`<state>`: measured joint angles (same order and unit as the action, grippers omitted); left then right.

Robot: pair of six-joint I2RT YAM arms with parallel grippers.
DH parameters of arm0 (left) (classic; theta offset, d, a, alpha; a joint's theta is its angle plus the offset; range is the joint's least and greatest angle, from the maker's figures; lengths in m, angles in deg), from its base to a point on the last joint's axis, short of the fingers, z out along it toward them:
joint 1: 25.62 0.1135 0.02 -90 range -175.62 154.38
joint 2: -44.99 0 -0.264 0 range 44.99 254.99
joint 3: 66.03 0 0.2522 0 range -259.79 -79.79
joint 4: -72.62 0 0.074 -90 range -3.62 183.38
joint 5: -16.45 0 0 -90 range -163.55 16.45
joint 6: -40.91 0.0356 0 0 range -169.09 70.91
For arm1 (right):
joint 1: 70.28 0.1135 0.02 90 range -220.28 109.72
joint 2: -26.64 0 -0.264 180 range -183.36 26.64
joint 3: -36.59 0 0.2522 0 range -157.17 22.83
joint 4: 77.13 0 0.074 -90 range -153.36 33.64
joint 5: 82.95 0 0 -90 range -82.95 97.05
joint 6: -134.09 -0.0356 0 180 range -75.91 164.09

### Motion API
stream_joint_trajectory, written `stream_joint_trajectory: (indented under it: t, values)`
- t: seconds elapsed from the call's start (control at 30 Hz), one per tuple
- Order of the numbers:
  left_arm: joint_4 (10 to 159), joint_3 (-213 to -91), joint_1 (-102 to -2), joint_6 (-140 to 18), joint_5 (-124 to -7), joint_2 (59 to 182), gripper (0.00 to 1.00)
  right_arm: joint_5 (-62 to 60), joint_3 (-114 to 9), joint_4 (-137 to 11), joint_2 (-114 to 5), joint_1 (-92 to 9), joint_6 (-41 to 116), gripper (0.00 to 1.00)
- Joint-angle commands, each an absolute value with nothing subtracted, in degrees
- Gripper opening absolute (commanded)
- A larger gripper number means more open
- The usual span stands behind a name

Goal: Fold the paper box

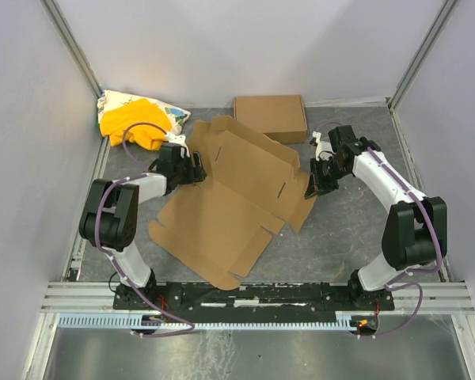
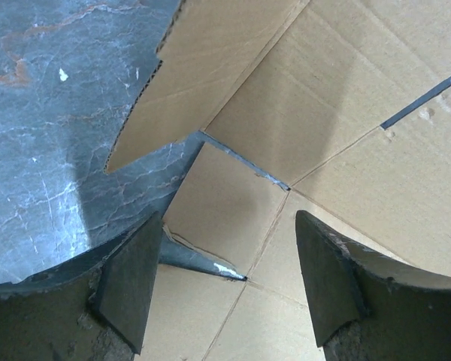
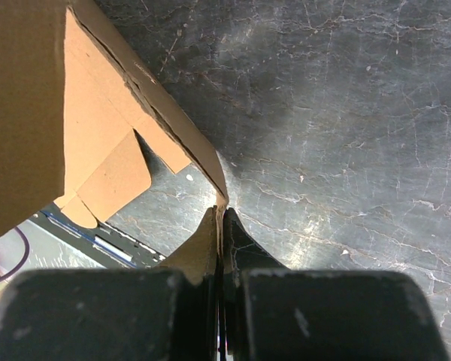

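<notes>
The paper box [image 1: 237, 190] lies as a wide, partly unfolded brown cardboard sheet on the grey table, with its right side lifted. My left gripper [image 1: 196, 168] is at the sheet's upper left edge. In the left wrist view it [image 2: 227, 226] stands open over creased panels [image 2: 323, 113], where slits meet, and nothing is between its fingers. My right gripper [image 1: 313, 190] is at the sheet's right edge. In the right wrist view it [image 3: 222, 214] is shut on a thin cardboard edge, and the held panel [image 3: 30, 90] rises off the table to the left.
A neat shallow brown carton [image 1: 271, 117] sits at the back centre, close behind the sheet. A yellow cloth bundle [image 1: 138, 123] lies in the back left corner. White walls close in three sides, and a metal rail [image 1: 253, 297] runs along the front.
</notes>
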<state>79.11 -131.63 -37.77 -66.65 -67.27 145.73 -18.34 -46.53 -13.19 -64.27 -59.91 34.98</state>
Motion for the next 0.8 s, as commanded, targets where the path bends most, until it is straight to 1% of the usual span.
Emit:
stream_joint_trajectory:
  t: [0.0, 0.23, 0.37, 0.47, 0.77]
  values:
    - [77.6, -130.3, -38.5, -70.3, -62.4, 141.0, 0.77, -19.4, -46.7, -14.2, -62.7, -59.6, 36.1, 0.02]
    - [76.6, -128.3, -38.6, -72.2, -61.6, 136.3, 0.74, -19.1, -46.7, -14.3, -63.1, -59.6, 36.0, 0.02]
    - [74.6, -126.4, -38.7, -74.2, -58.0, 134.3, 0.71, -19.1, -46.7, -14.5, -63.1, -59.6, 35.9, 0.02]
    - [74.9, -126.1, -39.6, -74.7, -56.1, 134.5, 0.69, -19.3, -46.9, -14.4, -63.1, -59.6, 36.0, 0.02]
    - [83.3, -130.5, -45.5, -70.4, -59.4, 139.2, 0.67, -19.5, -46.7, -14.4, -62.7, -59.5, 35.9, 0.02]
